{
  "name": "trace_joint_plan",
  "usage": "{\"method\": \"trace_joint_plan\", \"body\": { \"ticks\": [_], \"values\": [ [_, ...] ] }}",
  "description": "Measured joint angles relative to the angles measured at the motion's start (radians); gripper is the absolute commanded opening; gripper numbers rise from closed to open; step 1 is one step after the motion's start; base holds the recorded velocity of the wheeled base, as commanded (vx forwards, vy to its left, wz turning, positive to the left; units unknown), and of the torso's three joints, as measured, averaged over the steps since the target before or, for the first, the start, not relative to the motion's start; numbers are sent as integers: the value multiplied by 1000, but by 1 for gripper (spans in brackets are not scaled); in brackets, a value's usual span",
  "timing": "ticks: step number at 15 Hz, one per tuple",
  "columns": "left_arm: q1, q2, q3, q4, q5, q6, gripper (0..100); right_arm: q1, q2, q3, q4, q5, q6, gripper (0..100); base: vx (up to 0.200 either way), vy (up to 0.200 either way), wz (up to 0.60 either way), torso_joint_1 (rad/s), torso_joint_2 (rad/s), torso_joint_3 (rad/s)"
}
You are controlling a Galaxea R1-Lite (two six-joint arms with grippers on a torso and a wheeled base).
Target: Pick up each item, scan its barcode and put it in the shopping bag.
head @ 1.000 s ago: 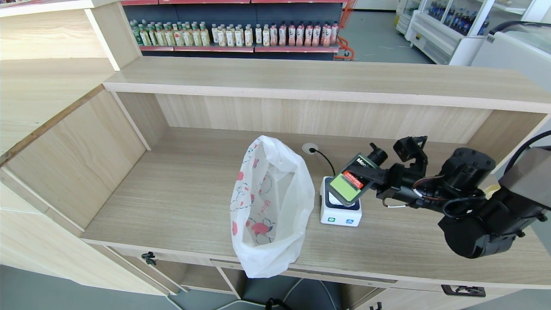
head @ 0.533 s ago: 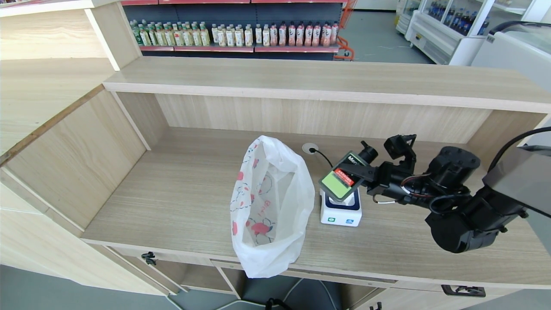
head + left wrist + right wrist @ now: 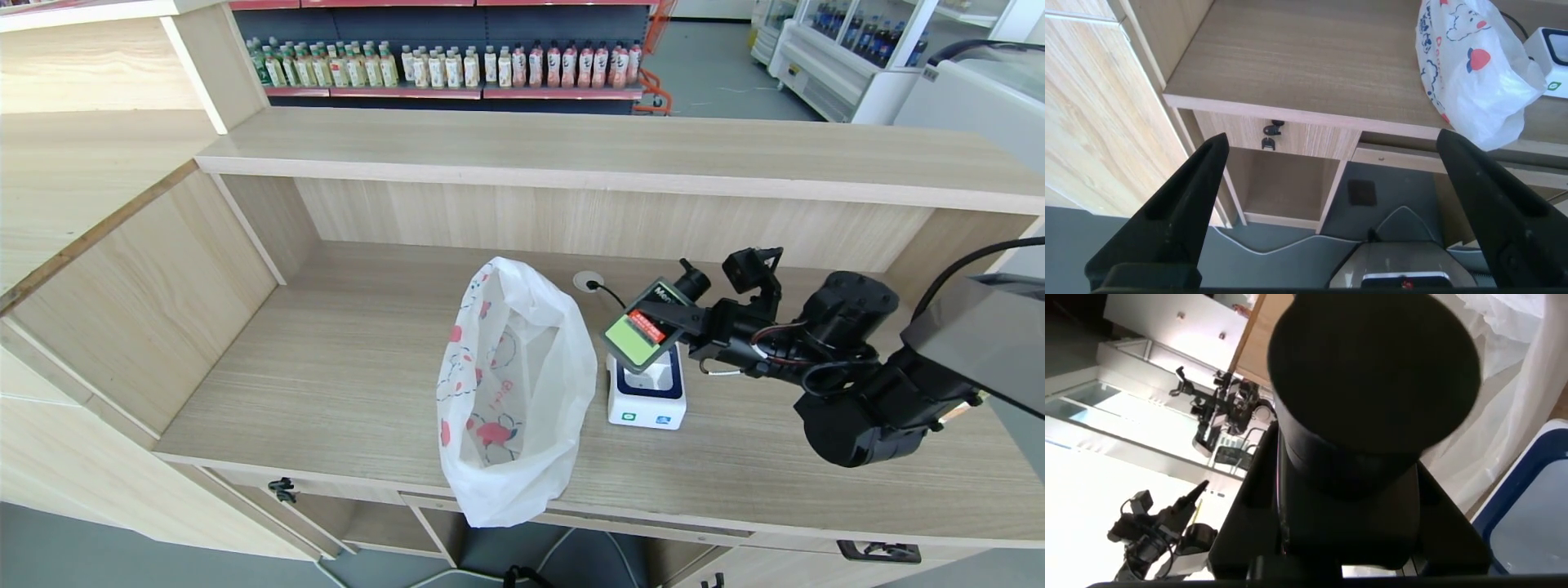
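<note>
- Green-faced pack (image 3: 635, 339) clamped in right tool (image 3: 671, 317), tilted, just above scanner (image 3: 647, 404), approx over its 12 o'clock edge.
- Open shopping bag (image 3: 514, 384) stands on tabletop (image 3: 326, 384) just beside scanner, at its 9 o'clock.
- Other arm: left tool (image 3: 1331, 139) spread wide, nothing in it, below tabletop's front edge.
- Step prob. scan-to-bag; can't tell if barcode faces window. Best to carry pack w/ firm grip toward 9 o'clock, clear bag rim, release only over mouth; thin plastic may fold.
</note>
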Motion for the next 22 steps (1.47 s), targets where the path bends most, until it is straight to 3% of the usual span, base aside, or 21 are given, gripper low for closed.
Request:
{"method": "trace_joint_plan", "body": {
  "ticks": [5,7,10,13,17,19,22],
  "values": [
    [0,0,0,0,0,0,100,-75,-190,30,18,-43,-31,0,0,0,0,0,0,0],
    [0,0,0,0,0,0,100,-138,-312,109,76,-47,-176,0,0,0,0,0,0,0],
    [0,0,0,0,0,0,100,-248,-497,253,329,-51,-660,0,0,0,0,0,0,0],
    [0,0,0,0,0,0,100,-371,-664,385,579,-210,-1149,0,0,0,0,0,0,0],
    [0,0,0,0,0,0,100,-514,-820,510,656,-382,-1547,0,0,0,0,0,0,0],
    [0,0,0,0,0,0,100,-559,-849,507,644,-397,-1578,0,0,0,0,0,0,0],
    [0,0,0,0,0,0,100,-537,-868,519,561,-314,-1369,0,0,0,0,0,0,0]
  ]
}}
